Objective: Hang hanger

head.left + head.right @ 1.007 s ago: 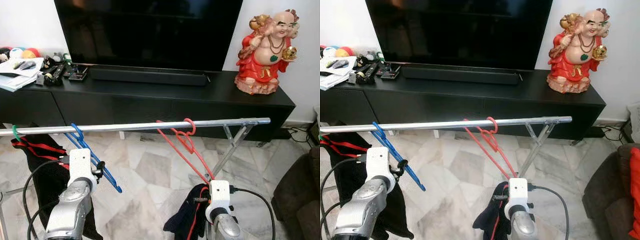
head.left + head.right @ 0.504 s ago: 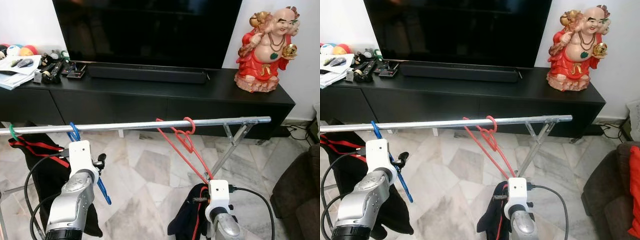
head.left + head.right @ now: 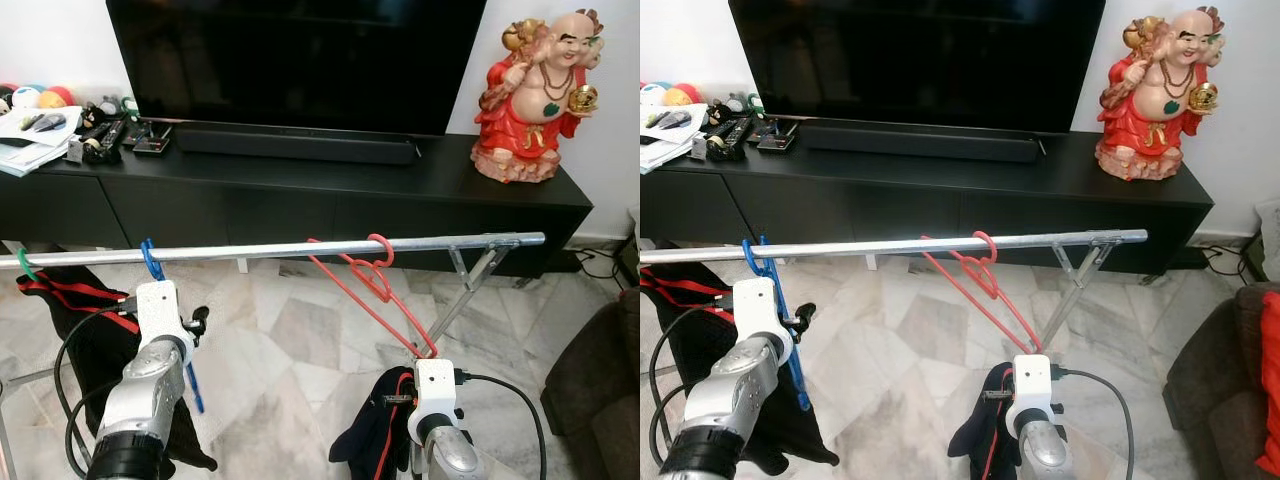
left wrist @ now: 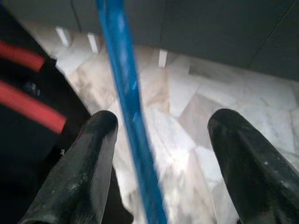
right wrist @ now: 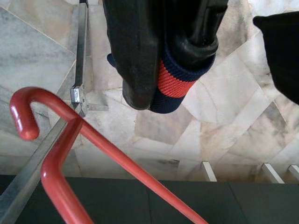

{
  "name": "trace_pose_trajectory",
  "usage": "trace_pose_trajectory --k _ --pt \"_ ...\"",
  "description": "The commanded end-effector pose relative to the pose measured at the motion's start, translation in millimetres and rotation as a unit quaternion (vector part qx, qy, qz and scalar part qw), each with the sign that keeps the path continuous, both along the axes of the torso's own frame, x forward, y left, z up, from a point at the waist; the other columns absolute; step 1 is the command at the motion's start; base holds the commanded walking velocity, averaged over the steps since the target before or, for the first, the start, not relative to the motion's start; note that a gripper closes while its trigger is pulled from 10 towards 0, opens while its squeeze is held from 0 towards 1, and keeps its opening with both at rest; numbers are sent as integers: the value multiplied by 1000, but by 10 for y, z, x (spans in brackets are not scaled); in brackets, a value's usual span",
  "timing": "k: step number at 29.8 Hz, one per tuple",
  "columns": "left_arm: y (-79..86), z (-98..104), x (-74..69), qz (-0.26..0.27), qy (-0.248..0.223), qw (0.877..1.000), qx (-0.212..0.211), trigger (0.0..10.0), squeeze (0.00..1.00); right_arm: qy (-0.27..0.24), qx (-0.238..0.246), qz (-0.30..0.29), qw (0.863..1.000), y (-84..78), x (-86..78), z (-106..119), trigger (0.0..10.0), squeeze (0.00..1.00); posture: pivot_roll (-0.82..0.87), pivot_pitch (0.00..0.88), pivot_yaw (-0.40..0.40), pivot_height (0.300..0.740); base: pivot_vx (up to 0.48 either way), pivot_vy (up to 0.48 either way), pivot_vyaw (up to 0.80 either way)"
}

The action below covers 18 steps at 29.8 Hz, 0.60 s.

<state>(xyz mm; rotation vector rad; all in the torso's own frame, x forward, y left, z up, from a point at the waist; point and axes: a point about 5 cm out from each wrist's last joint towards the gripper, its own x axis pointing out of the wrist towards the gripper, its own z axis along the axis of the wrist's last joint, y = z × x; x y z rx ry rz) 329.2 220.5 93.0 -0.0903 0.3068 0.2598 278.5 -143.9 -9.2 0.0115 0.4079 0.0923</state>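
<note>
Blue hanger [image 3: 150,262] hooked over the rail [image 3: 270,250] near its left end, body hanging steeply down beside the left arm. Left hand [image 4: 161,168] spread wide: the blue bar passes between its fingers [image 4: 88,158], close to one and apart from the other, nothing gripped. Red hanger [image 3: 372,285] hooked on the rail at mid-span, slanting down toward the right arm. Right hand [image 5: 163,60] closed on a dark garment [image 3: 375,440] with a navy and red cuff, which droops below the wrist. Another black garment with red trim [image 3: 75,310] hangs at the rail's far left. Behind the rail, a black TV cabinet [image 3: 300,190] carries a television [image 3: 300,60] and a red figurine [image 3: 530,100].
</note>
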Motion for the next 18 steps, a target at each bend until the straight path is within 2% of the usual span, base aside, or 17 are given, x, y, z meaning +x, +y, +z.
trace_pose_trajectory --k 1,6,7,8,9,18 --pt "35 -14 38 -4 -7 1000 3 10000 0 -4 -3 4 1000 11 32 25 10000 0 10 81 -29 740 0 0 0" --pt "104 -72 87 -2 -5 1000 14 9765 0 -5 -3 4 1000 12 34 28 10000 0 -3 81 -27 740 0 0 0" --pt "118 -84 92 -2 -5 1000 13 8588 0 -5 -4 4 1000 11 34 29 10000 0 -4 81 -27 740 0 0 0" --pt "148 -114 95 3 0 1000 17 3490 0 -5 -5 4 1000 5 32 28 10000 0 -7 80 -27 740 0 0 0" --pt "155 -117 99 4 -2 1000 16 0 0 -5 -5 3 1000 -3 29 26 10000 0 -7 81 -27 740 0 0 0" --pt "165 -106 147 10 -28 1000 10 0 0 -2 -8 4 1000 -5 4 3 10000 0 -4 82 -32 740 0 0 0"
